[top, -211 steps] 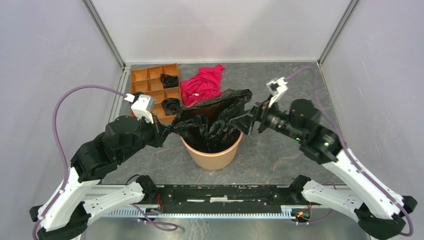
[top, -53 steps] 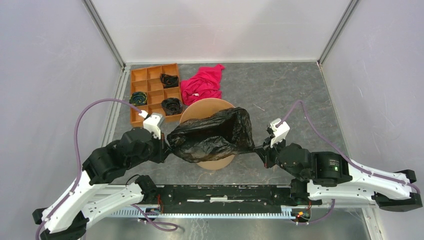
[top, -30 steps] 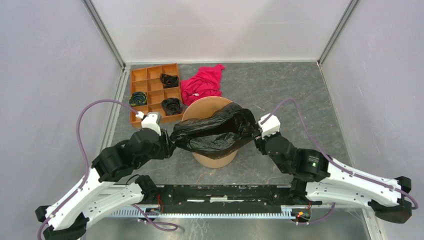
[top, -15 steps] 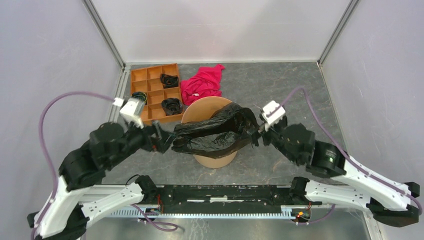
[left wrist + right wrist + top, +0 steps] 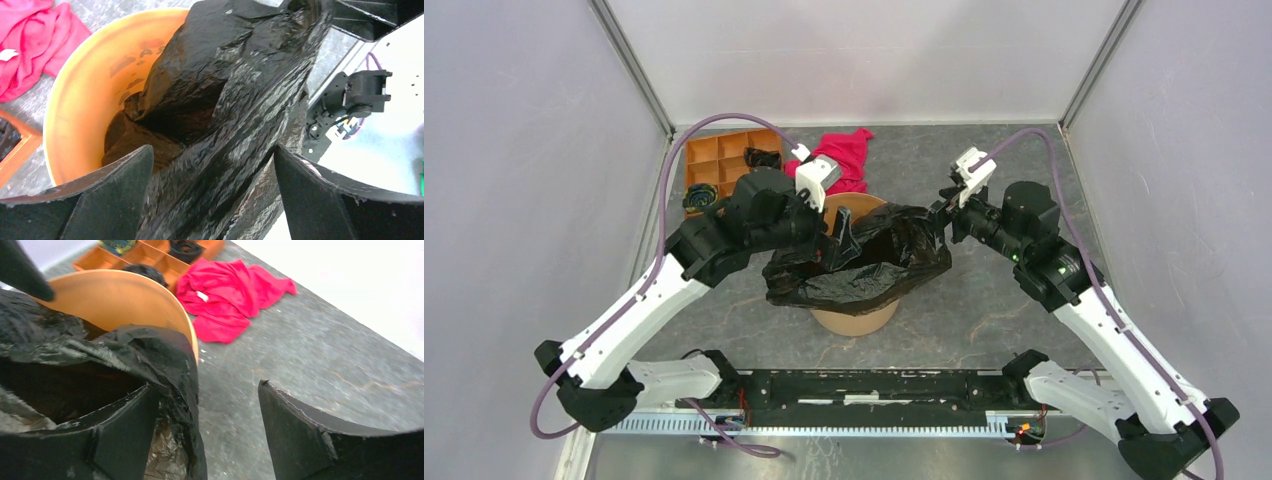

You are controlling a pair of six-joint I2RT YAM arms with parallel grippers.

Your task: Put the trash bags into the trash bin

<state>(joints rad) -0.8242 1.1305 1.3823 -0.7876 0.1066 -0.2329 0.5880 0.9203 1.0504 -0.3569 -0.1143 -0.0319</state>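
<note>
Red-pink cloth (image 5: 849,150) crumpled at far centre of grey mottled table (image 5: 904,165); orange compartment tray (image 5: 707,153) just left, far-left corner.

We see the trash bag (image 5: 874,262) as thin, glossy black plastic film, heavily wrinkled; the trash bin (image 5: 854,320) looks like smooth orange-brown plastic. At 12 o'clock from the bin, the cloth (image 5: 849,150) is soft, matt red-pink fabric on the desk (image 5: 1024,170), mottled grey and matt.

Bright, even, diffuse light falls from above, leaving only faint shadows on the grey mottled bench (image 5: 994,300). The wrinkly glossy black plastic bag (image 5: 235,125) shows grey sheen. The right pincer's fingers (image 5: 310,440) look soft-edged up close; the white wall (image 5: 375,280) blows out.
</note>
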